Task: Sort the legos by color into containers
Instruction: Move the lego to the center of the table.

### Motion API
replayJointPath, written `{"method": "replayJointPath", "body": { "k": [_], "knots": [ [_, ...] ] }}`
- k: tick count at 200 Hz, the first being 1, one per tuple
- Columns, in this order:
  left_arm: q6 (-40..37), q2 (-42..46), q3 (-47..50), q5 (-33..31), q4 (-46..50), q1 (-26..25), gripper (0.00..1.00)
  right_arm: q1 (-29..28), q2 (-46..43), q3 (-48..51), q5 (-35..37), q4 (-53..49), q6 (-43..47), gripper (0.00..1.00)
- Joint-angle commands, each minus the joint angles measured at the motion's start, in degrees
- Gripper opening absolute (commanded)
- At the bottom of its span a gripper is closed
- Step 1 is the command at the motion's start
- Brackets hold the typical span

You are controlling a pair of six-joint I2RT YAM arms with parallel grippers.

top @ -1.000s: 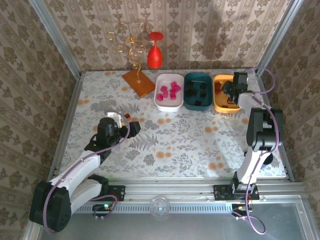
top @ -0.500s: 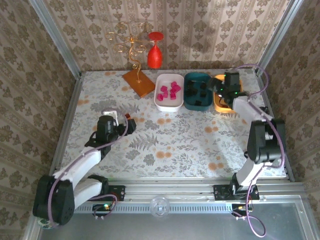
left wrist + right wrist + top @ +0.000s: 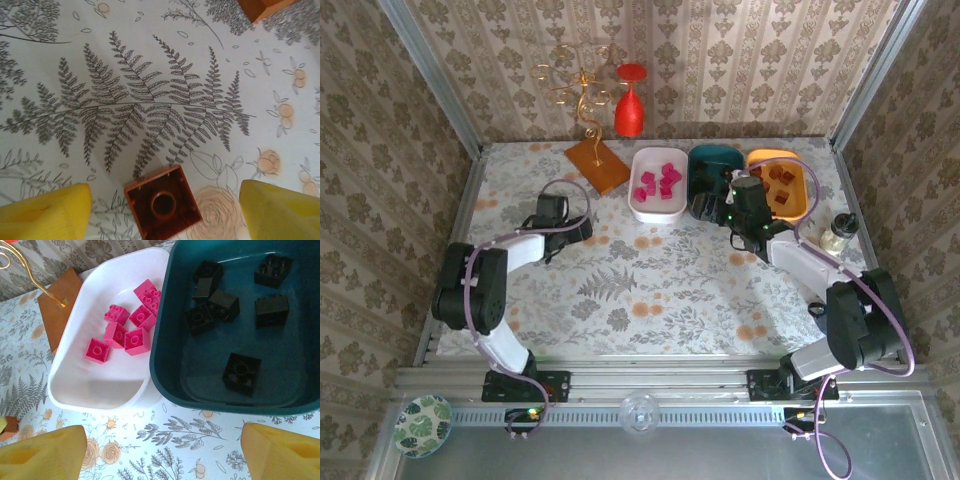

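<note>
Sorting table (image 3: 660,290): floral cloth, with three trays in a row at the far edge.
Containers: white tray (image 3: 645,211) on the left, dark teal tray (image 3: 718,150) in the middle, orange-yellow tray (image 3: 770,153) on the right, set close side by side.
Right gripper (image 3: 165,450): fingers spread wide with nothing between them, hanging over the cloth just short of the near rims of the white and teal trays.
Left gripper (image 3: 165,197): fingers spread and gripping nothing, low over the cloth left of the white tray.
Sorted legos: pink legos (image 3: 127,327) in the white tray, black legos (image 3: 235,305) in the teal one, brownish-orange legos (image 3: 780,185) in the orange-yellow one.
Stray brownish-orange lego (image 3: 162,207): on the cloth, hollow underside up, directly between the left fingers — a little nearer one than the other. It is squarish with no real long axis, and turned slightly against the finger line. The left gripper is on it, the right well apart. Its likely tray lies at the far right end, past the other two — closing comes first.
</note>
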State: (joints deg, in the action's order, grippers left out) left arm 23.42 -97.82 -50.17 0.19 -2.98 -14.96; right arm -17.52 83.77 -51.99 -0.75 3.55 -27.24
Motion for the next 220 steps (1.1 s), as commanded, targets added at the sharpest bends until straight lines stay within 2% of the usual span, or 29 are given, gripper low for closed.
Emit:
{"method": "replayJointPath", "body": {
  "k": [1, 24, 80, 105, 127, 171, 195, 220],
  "knots": [
    [-3.2, -3.4, -4.1, -3.1, 3.7, -1.2, 0.77, 0.0, -3.1, 0.9, -0.7, 0.5, -0.2, 0.82],
    [-4.2, -7.8, -8.0, -4.2, 5.7, -2.1, 0.71, 0.0, -3.3, 1.9, -1.4, 0.5, -0.3, 0.82],
    [-5.2, -10.0, -9.6, -7.0, 6.6, -6.6, 0.44, 0.1, -7.2, 4.6, -0.7, 0.1, -0.4, 0.83],
    [-3.7, -7.0, -7.4, -6.2, 5.2, -10.8, 0.38, 0.1, -10.0, 6.5, -0.2, 0.0, -0.7, 0.83],
    [-0.5, -4.6, -4.7, -4.2, 0.8, -18.4, 0.36, 0.0, -13.0, 8.7, 1.0, 0.1, -1.2, 0.84],
    [1.5, -11.9, -12.0, -3.4, -0.5, -32.4, 0.39, 0.1, -18.4, 12.7, 5.3, -2.0, -1.7, 0.84],
    [1.4, -13.2, -14.6, -3.1, -0.3, -35.0, 0.57, -0.1, -22.2, 16.3, 7.1, -2.4, -2.8, 0.84],
    [0.4, -6.4, -10.1, -5.3, -2.5, -34.6, 0.72, -2.5, -25.8, 21.9, 9.1, -0.3, -4.5, 0.84]
  ]
}}
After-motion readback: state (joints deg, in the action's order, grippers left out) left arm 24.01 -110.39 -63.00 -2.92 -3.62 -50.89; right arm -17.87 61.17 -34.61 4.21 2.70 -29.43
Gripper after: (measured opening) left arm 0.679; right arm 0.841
